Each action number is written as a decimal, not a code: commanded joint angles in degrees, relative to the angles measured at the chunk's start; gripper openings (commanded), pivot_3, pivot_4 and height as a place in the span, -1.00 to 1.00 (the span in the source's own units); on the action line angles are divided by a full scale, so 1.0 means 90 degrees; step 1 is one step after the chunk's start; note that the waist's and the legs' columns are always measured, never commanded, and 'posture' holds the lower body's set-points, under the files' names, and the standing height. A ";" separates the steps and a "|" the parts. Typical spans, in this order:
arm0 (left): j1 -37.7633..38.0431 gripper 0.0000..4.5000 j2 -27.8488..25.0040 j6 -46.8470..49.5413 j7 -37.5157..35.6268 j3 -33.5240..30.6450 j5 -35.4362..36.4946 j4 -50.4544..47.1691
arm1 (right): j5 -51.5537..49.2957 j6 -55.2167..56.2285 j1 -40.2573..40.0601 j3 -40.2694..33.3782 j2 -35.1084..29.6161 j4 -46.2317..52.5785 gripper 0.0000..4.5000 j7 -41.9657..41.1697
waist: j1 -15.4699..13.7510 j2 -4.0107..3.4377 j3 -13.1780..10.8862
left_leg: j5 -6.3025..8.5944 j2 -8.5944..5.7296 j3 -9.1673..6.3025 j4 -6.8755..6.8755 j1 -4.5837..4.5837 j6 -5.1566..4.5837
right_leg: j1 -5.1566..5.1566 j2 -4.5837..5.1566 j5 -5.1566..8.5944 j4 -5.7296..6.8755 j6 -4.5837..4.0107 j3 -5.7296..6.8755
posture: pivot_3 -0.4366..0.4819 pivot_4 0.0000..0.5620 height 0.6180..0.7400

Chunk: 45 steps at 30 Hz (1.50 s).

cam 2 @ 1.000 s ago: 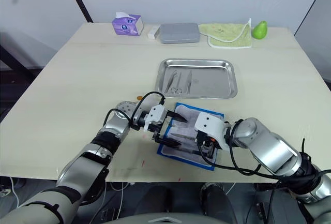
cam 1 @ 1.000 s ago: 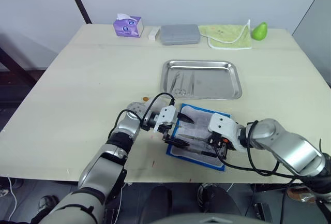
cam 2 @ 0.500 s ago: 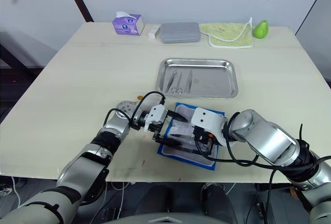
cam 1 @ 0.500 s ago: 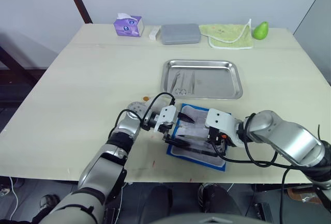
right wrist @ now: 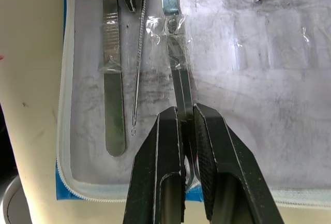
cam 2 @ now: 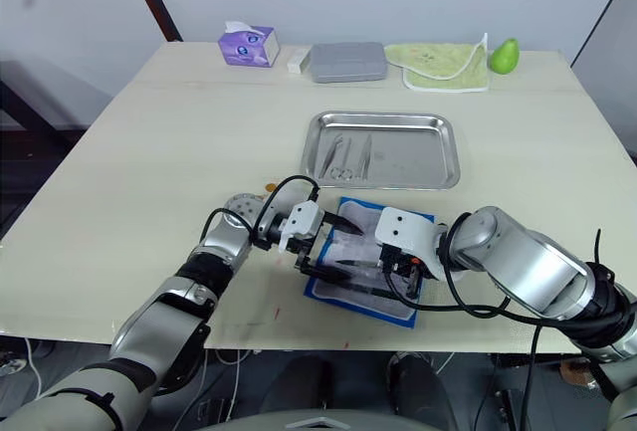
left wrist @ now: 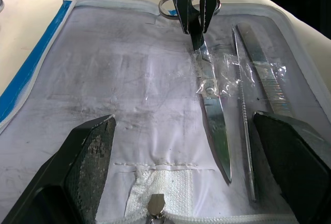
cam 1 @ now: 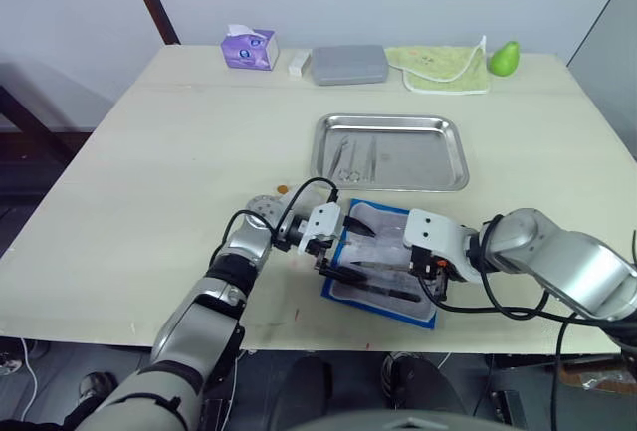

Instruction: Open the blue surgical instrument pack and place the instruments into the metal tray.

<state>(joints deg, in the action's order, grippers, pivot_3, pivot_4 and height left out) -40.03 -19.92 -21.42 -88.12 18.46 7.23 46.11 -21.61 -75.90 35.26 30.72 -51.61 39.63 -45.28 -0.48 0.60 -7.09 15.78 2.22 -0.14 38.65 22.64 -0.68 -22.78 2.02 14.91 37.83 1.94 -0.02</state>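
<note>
Your right hand (right wrist: 187, 118) is pinching the scissors (right wrist: 177, 63) by the shank, just short of the ring handles, fingers almost closed on the thin metal. Your left hand (left wrist: 191, 177) is spread wide, one finger (left wrist: 85, 167) resting on the pale lining and the other (left wrist: 295, 151) near the pack's edge, apparently pinning it down.

The blue surgical instrument pack (cam 1: 383, 264) lies open at the near edge of the worktop (cam 1: 149, 172), roughly 6 o'clock from the metal tray (cam 1: 413, 124). The tray already holds a few instruments (cam 1: 350, 157) at its 9 o'clock end.

Risks:
- A clear plastic strap (left wrist: 217, 79) crosses the scissors at the pivot. Lift straight up and it will likely snag, dragging the whole pack. Slide the scissors out lengthwise instead.
- The grip is narrow and off the balance point, so the scissors may swing or slip out.
- The flat scalpel handle (right wrist: 113, 74) and thin probe (right wrist: 137, 58) lie just beside the scissors; a sideways pull could knock them.
- The pack sits close to the worktop's edge, so a dropped tool could go over.

Hard to tell:
- Whether the strap is still fastened.
- The ring handles are mostly hidden behind your right fingers in the right wrist view.
- In the head views both hands cover the pack's middle.
- The tray tools are too small to count.
</note>
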 commanded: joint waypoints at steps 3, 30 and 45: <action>0.0212 1.00 -0.0034 0.0073 0.0069 0.0270 -0.0501 0.0233 | -0.0132 0.0181 -0.0330 -0.0715 -0.0698 0.0428 -0.97 -0.0122 | -0.0026 0.0000 0.0000 | 0.0000 0.0000 -0.0001 0.0000 0.0000 0.0000 | 0.0000 0.0000 0.0000 0.0001 0.0000 0.0000 | -0.05 -0.47 0.93; 0.0306 1.00 0.0011 0.0144 0.0328 0.0133 -0.0457 0.0071 | -0.0517 -0.0617 0.0760 -0.3382 0.1918 -0.1509 -0.97 0.2140 | -0.0041 -0.0011 -0.0003 | 0.0000 -0.0002 -0.0002 -0.0001 0.0004 0.0000 | 0.0003 -0.0002 0.0000 -0.0001 0.0001 -0.0004 | -0.05 -0.47 0.93; 0.0572 1.00 -0.0085 0.0530 0.0537 0.0064 -0.0396 -0.0539 | 0.1235 0.1734 0.1960 -0.3795 0.5472 -0.5635 -0.97 0.5132 | 0.0007 -0.0041 -0.0008 | -0.0001 -0.0010 0.0009 -0.0006 0.0007 -0.0001 | -0.0005 -0.0013 -0.0001 0.0016 0.0003 -0.0025 | -0.05 -0.47 0.93</action>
<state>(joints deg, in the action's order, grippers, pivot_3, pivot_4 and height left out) -36.73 -20.51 -17.69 -84.69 17.22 6.86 39.86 -11.16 -63.41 51.22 -2.80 -2.73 -10.37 0.05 -0.42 0.24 -7.17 15.77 2.13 -0.04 38.56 22.71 -0.68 -22.83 1.90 14.91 37.95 1.96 -0.24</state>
